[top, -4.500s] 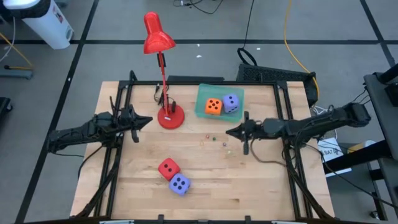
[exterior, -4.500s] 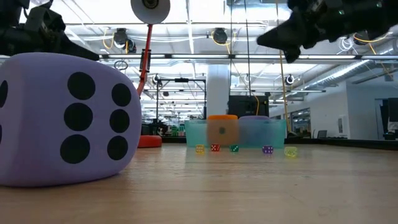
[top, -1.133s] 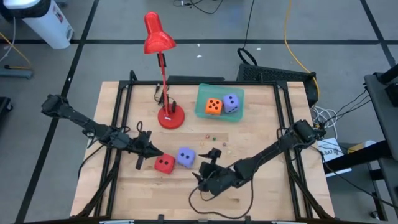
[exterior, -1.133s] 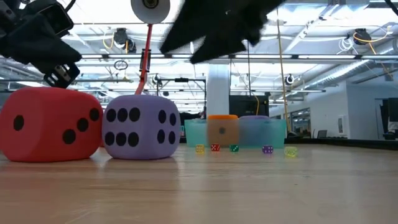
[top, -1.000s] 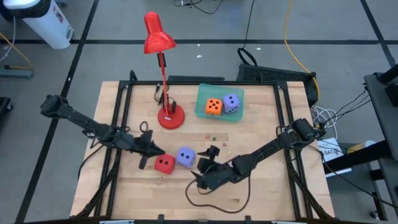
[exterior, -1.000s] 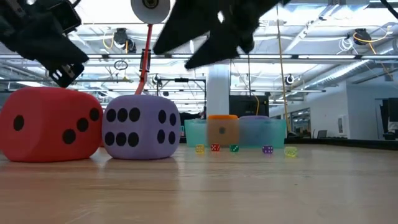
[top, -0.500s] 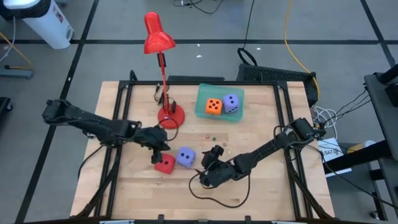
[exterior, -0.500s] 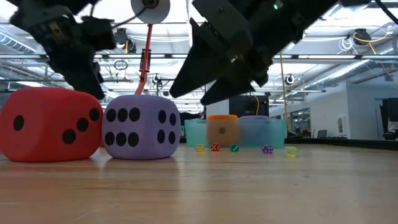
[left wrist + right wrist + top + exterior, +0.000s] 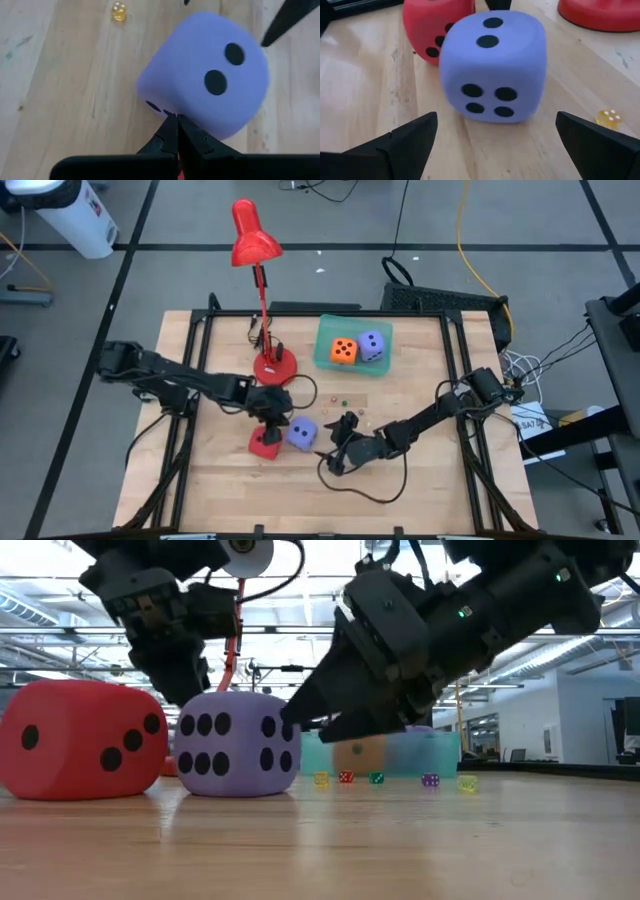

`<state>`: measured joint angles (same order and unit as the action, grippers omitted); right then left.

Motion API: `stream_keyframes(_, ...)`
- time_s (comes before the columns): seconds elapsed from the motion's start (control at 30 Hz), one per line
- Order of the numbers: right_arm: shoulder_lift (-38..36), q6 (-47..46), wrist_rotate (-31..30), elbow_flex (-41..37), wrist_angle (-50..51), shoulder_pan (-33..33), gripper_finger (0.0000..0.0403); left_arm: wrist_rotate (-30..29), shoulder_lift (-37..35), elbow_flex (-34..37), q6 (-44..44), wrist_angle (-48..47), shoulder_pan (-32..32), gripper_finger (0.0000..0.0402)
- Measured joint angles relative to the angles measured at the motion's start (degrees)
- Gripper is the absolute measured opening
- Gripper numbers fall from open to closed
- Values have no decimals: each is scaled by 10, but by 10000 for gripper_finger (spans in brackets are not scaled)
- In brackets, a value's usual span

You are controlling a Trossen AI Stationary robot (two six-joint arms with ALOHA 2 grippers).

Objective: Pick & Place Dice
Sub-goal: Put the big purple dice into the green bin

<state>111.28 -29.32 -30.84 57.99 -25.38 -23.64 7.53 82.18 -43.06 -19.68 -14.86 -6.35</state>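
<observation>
A red die (image 9: pixel 265 442) and a purple die (image 9: pixel 301 433) rest side by side on the wooden table. My left gripper (image 9: pixel 272 420) is shut, its tips down at the gap between them, against the purple die (image 9: pixel 205 75). My right gripper (image 9: pixel 330 443) is open on the purple die's other side. Its two fingers (image 9: pixel 412 140) stand wide apart just short of the purple die (image 9: pixel 492 65), touching nothing. An orange die (image 9: pixel 343 351) and a second purple die (image 9: pixel 371 345) lie in a green bin (image 9: pixel 352 366). My left gripper's shut fingertips (image 9: pixel 174 120) lie against the purple die's side face, near its upper edge (image 9: pixel 162 107), on the side toward the red die. They come slanting down from the table's left. The die stays flat on the table.
A red desk lamp stands with its base (image 9: pixel 273 368) just beyond the two dice. Several tiny coloured dice (image 9: pixel 342 402) lie scattered between the bin and my right gripper. A yellow one (image 9: pixel 610 118) is close to the purple die. Black frame rails run along both table sides.
My left gripper has gone toward the table's right edge, past the red die, and come down at the purple die. That die has slid a little toward my right gripper. My right gripper has dropped and drawn closer to the purple die, and has opened.
</observation>
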Motion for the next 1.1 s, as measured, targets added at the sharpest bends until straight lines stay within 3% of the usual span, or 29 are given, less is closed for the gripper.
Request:
stream_keyframes(0.27, 12, 18, 0, 0, -18, 3, 400, 7, 49, -16, 2, 30, -1, 1)
stream_keyframes(0.53, 68, 20, 35, 0, -126, 18, 400, 29, 68, -15, -3, 75, -2, 1)
stream_keyframes(0.67, 100, 17, 2, 6, -168, 17, 400, 30, 67, -15, -1, 76, -4, 1)
stream_keyframes(0.93, 115, 46, -7, 6, -210, 19, 400, 27, 80, -15, 1, 84, -15, 1)
stream_keyframes(1.1, 118, 110, -6, 4, -228, 19, 396, 30, 86, -15, 18, 101, -25, 1)
